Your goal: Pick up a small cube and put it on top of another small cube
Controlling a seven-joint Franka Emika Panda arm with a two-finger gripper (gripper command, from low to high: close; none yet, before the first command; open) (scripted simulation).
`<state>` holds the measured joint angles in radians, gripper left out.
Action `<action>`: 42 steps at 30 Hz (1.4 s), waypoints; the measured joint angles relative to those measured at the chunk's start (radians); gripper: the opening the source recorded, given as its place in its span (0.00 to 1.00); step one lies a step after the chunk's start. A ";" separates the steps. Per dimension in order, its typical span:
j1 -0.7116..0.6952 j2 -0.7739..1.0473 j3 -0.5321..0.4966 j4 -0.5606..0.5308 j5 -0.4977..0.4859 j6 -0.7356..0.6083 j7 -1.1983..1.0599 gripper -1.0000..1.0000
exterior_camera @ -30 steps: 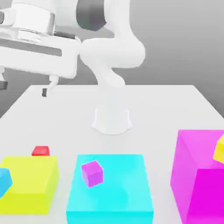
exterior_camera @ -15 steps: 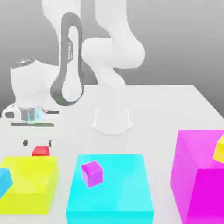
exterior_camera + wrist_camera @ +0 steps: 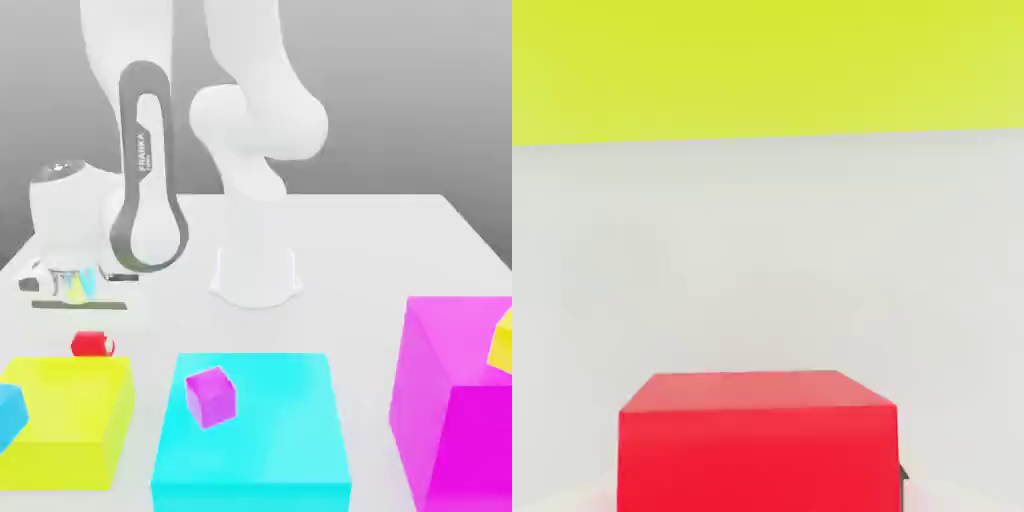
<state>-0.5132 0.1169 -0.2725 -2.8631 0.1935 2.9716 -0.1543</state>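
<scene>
The small red cube (image 3: 92, 345) rests on the white table (image 3: 380, 250), just behind the big yellow block (image 3: 70, 415). My gripper (image 3: 92, 346) has come down over it from above and has closed on it, with one finger on each side of the cube. In the hand view the red cube (image 3: 757, 440) is very near, with the yellow block (image 3: 768, 65) beyond it. The small magenta cube (image 3: 211, 395) sits on top of the big cyan block (image 3: 255, 430), to the exterior view's right of my gripper.
A huge magenta block (image 3: 455, 400) stands at the exterior view's right with a small yellow cube (image 3: 502, 342) on it. A small blue cube (image 3: 8, 415) sits at the yellow block's left edge. The arm's white base (image 3: 256, 272) rises mid-table.
The hand swung in from the upper left, turned downward over the red cube, then lowered until its fingers straddle the cube. The cubes and blocks have not moved.
</scene>
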 joint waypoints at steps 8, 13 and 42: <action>0.052 -0.162 0.028 0.015 -0.239 -0.168 0.269 0.00; 0.120 -0.204 0.081 0.056 -0.251 -0.251 0.382 0.00; 0.329 -0.176 0.324 0.168 -0.185 -0.335 0.687 1.00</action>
<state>-0.1845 -0.0588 0.0514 -2.6954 0.0081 2.6364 0.5330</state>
